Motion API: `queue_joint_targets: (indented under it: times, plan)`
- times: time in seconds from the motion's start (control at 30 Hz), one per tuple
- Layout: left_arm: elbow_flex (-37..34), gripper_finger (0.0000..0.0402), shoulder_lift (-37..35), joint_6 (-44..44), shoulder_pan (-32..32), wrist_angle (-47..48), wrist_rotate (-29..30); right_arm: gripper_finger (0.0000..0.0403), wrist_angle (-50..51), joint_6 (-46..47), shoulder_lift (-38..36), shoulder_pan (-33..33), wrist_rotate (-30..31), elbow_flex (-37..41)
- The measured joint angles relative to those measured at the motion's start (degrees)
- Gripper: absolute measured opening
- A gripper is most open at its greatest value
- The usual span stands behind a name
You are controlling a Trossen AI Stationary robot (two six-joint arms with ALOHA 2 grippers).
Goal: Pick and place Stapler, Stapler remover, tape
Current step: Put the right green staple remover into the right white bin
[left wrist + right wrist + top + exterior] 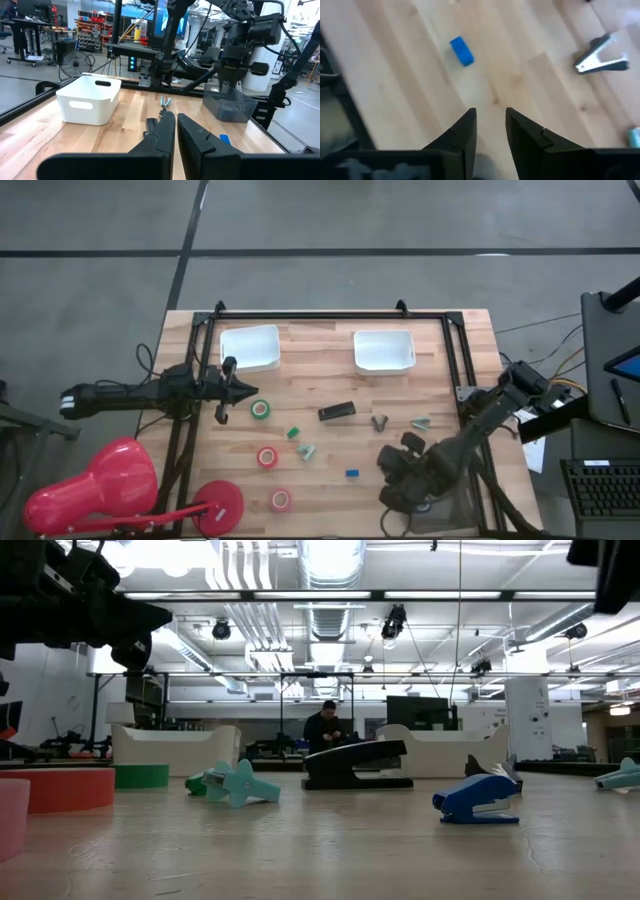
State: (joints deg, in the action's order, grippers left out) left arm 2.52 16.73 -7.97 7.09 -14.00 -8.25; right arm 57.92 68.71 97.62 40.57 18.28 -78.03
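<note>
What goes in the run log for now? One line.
left gripper: shut, empty, beside green tape roll | right gripper: open, empty, over bare wood | black bar-shaped stapler: untouched

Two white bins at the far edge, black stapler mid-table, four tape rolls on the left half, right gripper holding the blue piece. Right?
Two errors: the right gripper holds nothing. In the right wrist view the blue piece lies on the table, clear of the fingers. The white bins and stapler are as stated, but there are three tape rolls, not four.

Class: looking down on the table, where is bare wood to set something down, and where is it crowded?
Free: between the two white bins. Crowded: around the stapler, among the tape rolls and staple removers.
</note>
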Motion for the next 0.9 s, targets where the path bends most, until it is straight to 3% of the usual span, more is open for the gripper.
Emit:
queue_joint_targets:
  times: [0.27,0.4,0.9]
  plan:
    - [0.01,0.0023,0.02,0.01,-0.01,0.0,0.0,0.0097,14.65,2.86,0.0,-4.2,-0.27,1.41]
    - [0.02,0.0023,0.02,0.02,-0.01,0.0,0.0,0.0095,19.85,1.74,-0.19,-5.2,-3.18,3.35]
    - [0.01,0.0023,0.02,0.02,-0.01,-0.02,0.0,0.0081,18.14,-4.16,-4.6,-11.94,-15.35,16.47]
